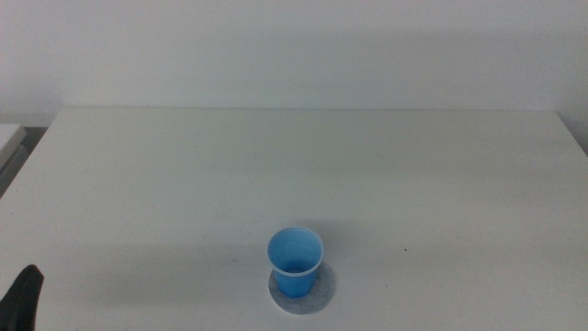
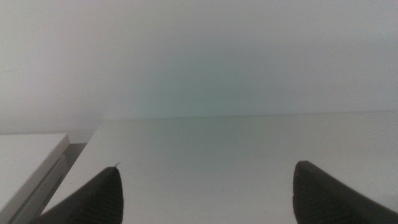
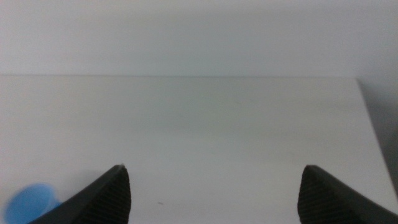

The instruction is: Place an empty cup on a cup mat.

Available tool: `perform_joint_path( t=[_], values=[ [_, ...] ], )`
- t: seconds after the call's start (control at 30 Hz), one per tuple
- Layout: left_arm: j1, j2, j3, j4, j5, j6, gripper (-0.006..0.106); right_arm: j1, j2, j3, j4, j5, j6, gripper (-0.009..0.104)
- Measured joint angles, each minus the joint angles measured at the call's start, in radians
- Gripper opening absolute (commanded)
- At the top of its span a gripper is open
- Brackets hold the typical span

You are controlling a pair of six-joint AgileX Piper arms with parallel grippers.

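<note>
Cup (image 1: 296, 261) upright on cup mat (image 1: 321, 294), mouth up; left tool (image 2: 205, 193) and right tool (image 3: 214, 193) both apart.

The left gripper (image 2: 205, 193) has two dark, nearly black jaws with a fine grainy texture and rounded, tapering tips. The right gripper (image 3: 214, 193) has the same dark, textured jaws. At the lower left corner of the middle view, one dark rounded tip shows.
</note>
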Motion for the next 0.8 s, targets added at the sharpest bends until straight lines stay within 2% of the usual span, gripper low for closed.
perform_joint_path(
  t=[0.2,0.33,0.53,0.67,0.73,0.8],
  values=[
    [0.0,0.0,0.0,0.0,0.0,0.0,0.094,0.0,-0.029,0.115,-0.131,-0.028,0.104,0.091],
    [0.0,0.0,0.0,0.0,0.0,0.0,0.094,0.0,-0.05,0.149,-0.227,-0.047,0.162,0.092],
    [0.0,0.0,0.0,0.0,0.0,0.0,0.094,0.0,-0.167,0.24,-0.326,-0.078,0.251,0.092],
    [0.0,0.0,0.0,0.0,0.0,0.0,0.094,0.0,-0.239,0.325,-0.447,-0.059,0.363,0.092],
    [0.0,0.0,0.0,0.0,0.0,0.0,0.094,0.0,-0.254,0.365,-0.466,-0.056,0.398,0.092],
    [0.0,0.0,0.0,0.0,0.0,0.0,0.094,0.0,-0.259,0.399,-0.453,-0.051,0.4,0.092]
  ],
)
